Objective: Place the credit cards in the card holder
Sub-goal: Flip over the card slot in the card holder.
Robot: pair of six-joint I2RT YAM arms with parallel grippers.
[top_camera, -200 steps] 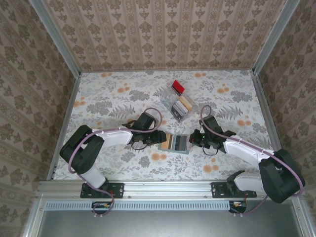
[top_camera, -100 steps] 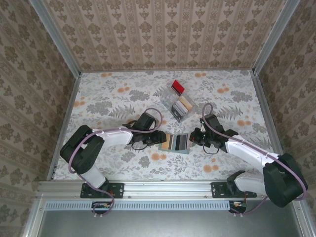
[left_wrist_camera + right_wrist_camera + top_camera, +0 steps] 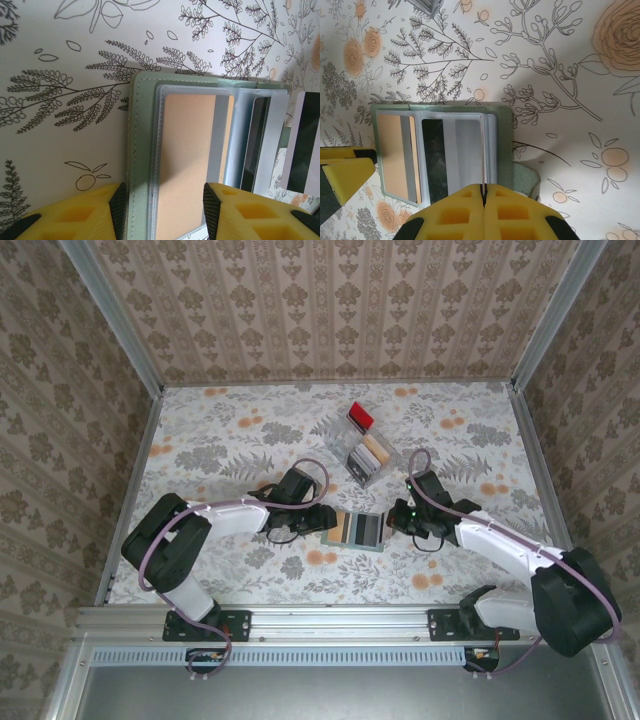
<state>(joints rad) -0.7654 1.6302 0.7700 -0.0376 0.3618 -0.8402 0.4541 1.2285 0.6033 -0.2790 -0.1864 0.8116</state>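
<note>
The sage-green card holder point(image 3: 358, 530) lies open between both arms, its inside point(image 3: 142, 150) facing up. A tan card point(image 3: 187, 150) and a dark card point(image 3: 433, 160) sit in its clear sleeves. My left gripper point(image 3: 165, 210) is open, its jaws either side of the holder's left edge and tan sleeve. My right gripper point(image 3: 483, 186) is shut on a thin pale card, which stands on edge over the holder's right half. A black-striped pale face point(image 3: 300, 145) shows there. More cards point(image 3: 374, 450) lie in the tray.
A clear plastic tray point(image 3: 352, 462) with a red end piece point(image 3: 361, 418) sits just behind the holder, mid-table. The floral table is walled at the back and both sides. The left finger point(image 3: 345, 175) shows at the holder's far edge in the right wrist view.
My right gripper has drifted slightly back and to the right, still pinching the card. The left arm and the holder have stayed put.
</note>
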